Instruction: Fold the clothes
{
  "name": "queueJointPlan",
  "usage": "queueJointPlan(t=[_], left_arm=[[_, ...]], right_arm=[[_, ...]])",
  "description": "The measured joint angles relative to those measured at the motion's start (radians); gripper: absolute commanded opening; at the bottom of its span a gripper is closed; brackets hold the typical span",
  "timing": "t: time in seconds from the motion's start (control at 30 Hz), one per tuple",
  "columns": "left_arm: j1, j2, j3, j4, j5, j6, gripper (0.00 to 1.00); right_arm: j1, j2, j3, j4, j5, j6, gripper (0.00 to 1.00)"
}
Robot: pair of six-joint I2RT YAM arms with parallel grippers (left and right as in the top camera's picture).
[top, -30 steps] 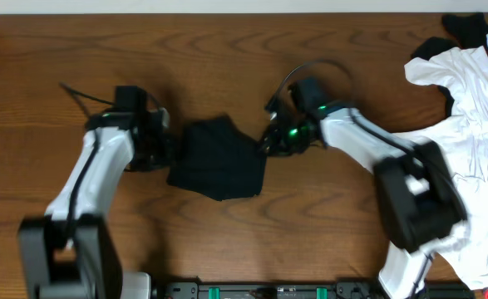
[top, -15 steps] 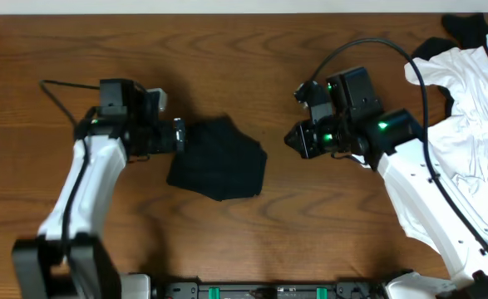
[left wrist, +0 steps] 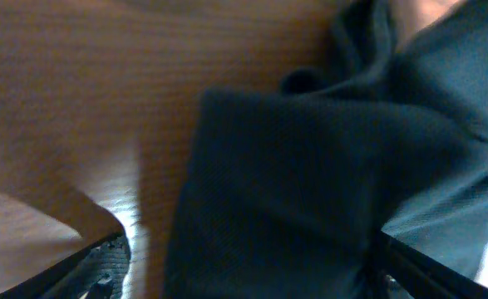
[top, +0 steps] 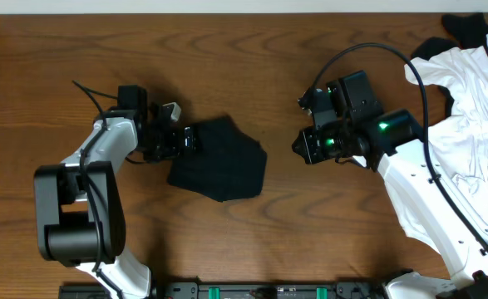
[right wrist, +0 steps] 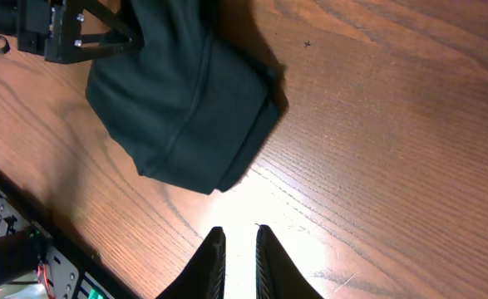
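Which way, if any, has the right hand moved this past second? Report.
Yes. The right hand drew back rightward, off the edge of the folded black fabric shirt; brown wooden table now shows between them.

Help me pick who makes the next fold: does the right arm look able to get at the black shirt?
Probably yes. Only bare table lies between the right gripper and the black shirt; the gripper is shut and empty, so it would need to open first.

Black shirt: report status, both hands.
Left hand open, at left edge of black shirt. Right hand shut, clear of it. Shirt folded compact on table. Nothing blocking; white clothes heaped far right.
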Motion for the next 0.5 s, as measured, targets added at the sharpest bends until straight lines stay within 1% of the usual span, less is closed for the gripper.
queueJointPlan(t=[0.03,0.07,0.1,0.17,0.23,0.27,0.33,0.4,0.5], left_arm=[[0.003,0.002,0.001,0.003,0.012,0.005,0.8],[0.004,0.008,0.001,0.002,0.024,0.009,0.72],[0.005,0.018,0.002,-0.002,0.048,0.008,0.61],[0.004,0.027,0.002,-0.003,0.061,0.011,0.34],[0.004,0.037,0.002,-0.002,0.088,0.015,0.19],[0.005,0.036,0.003,0.001,0.098,0.021,0.14],[0.011,0.034,0.008,0.0,0.106,0.025,0.11],[0.024,0.035,0.01,0.003,0.114,0.001,0.07],[0.055,0.039,0.014,0.025,0.12,-0.068,0.06]], right_arm=[[0.0,0.0,0.0,0.0,0.001,0.0,0.12],[0.0,0.0,0.0,0.0,0.003,0.0,0.12],[0.0,0.0,0.0,0.0,0.003,0.0,0.12],[0.0,0.0,0.0,-0.001,0.004,0.0,0.12],[0.0,0.0,0.0,-0.003,0.006,0.0,0.12],[0.0,0.0,0.0,-0.004,0.006,0.0,0.12],[0.0,0.0,0.0,-0.007,0.007,0.0,0.12],[0.0,0.0,0.0,-0.013,0.007,0.0,0.11],[0.0,0.0,0.0,-0.022,0.009,0.0,0.11]])
